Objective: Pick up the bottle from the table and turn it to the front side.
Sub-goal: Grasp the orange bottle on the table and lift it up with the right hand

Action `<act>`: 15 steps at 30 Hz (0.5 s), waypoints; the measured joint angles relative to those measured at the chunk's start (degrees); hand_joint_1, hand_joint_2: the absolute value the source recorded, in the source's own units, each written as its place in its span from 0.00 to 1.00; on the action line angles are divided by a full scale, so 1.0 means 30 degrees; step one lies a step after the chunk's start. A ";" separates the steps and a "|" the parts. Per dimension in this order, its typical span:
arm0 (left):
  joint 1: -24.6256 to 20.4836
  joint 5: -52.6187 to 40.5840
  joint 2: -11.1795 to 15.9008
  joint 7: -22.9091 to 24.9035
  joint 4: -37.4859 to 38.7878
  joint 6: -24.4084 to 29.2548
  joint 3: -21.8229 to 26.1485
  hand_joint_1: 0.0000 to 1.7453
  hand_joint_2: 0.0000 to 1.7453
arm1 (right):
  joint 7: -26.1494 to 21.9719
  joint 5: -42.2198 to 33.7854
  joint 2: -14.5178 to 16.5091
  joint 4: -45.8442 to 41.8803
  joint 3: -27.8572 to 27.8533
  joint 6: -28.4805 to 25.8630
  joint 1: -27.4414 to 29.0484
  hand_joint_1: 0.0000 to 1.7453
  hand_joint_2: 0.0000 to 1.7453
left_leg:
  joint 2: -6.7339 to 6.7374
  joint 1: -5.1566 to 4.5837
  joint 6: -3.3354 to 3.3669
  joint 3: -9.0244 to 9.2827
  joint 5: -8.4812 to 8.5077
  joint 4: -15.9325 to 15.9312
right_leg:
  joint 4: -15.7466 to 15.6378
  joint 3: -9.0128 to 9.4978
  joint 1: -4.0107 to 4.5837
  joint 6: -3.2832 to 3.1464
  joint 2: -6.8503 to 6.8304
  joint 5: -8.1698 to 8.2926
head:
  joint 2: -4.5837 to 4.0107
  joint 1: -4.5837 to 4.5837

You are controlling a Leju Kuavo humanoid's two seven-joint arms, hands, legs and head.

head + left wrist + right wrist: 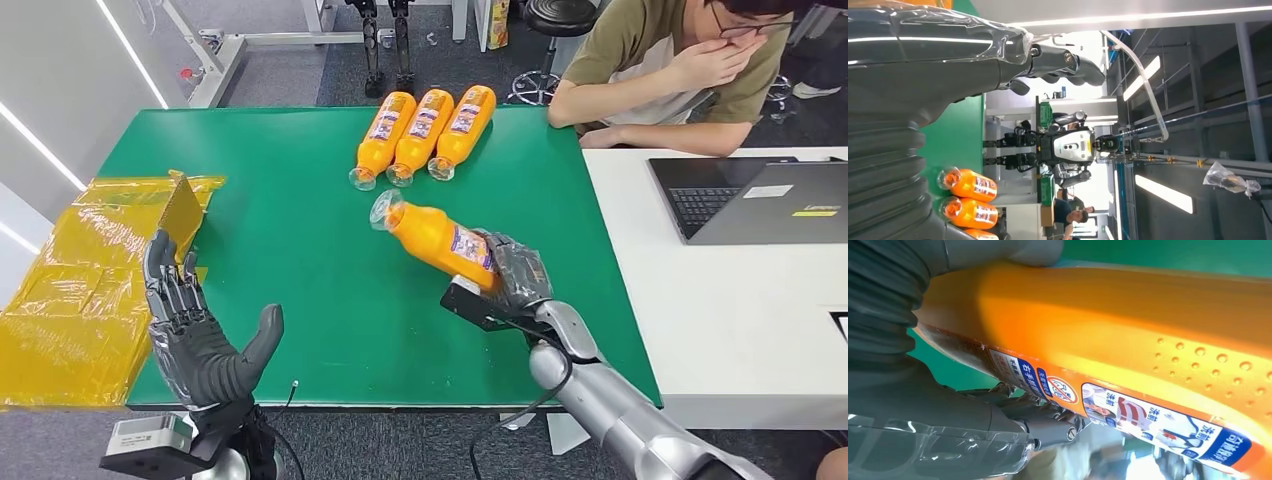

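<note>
Your right robot hand [515,275] gripped the orange bottle [432,238] near its base, holding it tilted above the green bench [300,250] with the clear cap pointing away from you, probably so the wrist could roll its label round. The label carried Chinese characters and a red prohibition symbol; I could not make out a brand. Your left robot hand [190,320] was raised, fingers spread, holding nothing. Three matching bottles [425,135] lay side by side at the bench's far edge, labels up.

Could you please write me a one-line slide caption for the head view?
Right hand holds an orange bottle tilted above the green table; left hand open.
</note>
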 joint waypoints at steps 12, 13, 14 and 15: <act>-0.1289 0.1932 0.0011 0.3990 0.1507 -0.7195 -0.0735 0.00 1.00 | -0.2204 0.0020 0.2404 -0.7362 -0.3443 -0.2393 0.6224 1.00 1.00 | 0.0012 -0.0002 -0.0023 0.0001 -0.0031 -0.0014 | 0.0001 -0.0010 -0.0001 -0.0006 0.0013 -0.0042 | 0.0000 0.0000; -0.1436 0.1969 0.0035 0.4117 0.1737 -0.7474 -0.0845 0.00 1.00 | -0.2195 0.0065 0.2501 -0.7676 -0.3448 -0.2316 0.6381 1.00 1.00 | 0.0021 -0.0003 -0.0023 0.0005 -0.0031 -0.0014 | 0.0002 -0.0010 -0.0001 -0.0008 0.0019 -0.0041 | 0.0000 0.0000; -0.1561 0.2009 0.0055 0.4169 0.1936 -0.7654 -0.0923 0.00 1.00 | -0.2199 0.0098 0.2575 -0.7953 -0.3458 -0.2247 0.6508 1.00 1.00 | 0.0027 -0.0004 -0.0023 0.0007 -0.0031 -0.0013 | 0.0001 -0.0010 -0.0002 -0.0009 0.0023 -0.0039 | 0.0000 -0.0002; -0.1675 0.2064 0.0068 0.4202 0.2124 -0.7856 -0.0980 0.00 1.00 | -0.2215 0.0167 0.2626 -0.8189 -0.3467 -0.2156 0.6621 1.00 1.00 | 0.0026 -0.0004 -0.0023 0.0008 -0.0030 -0.0013 | 0.0001 -0.0010 -0.0002 -0.0010 0.0021 -0.0039 | 0.0000 -0.0002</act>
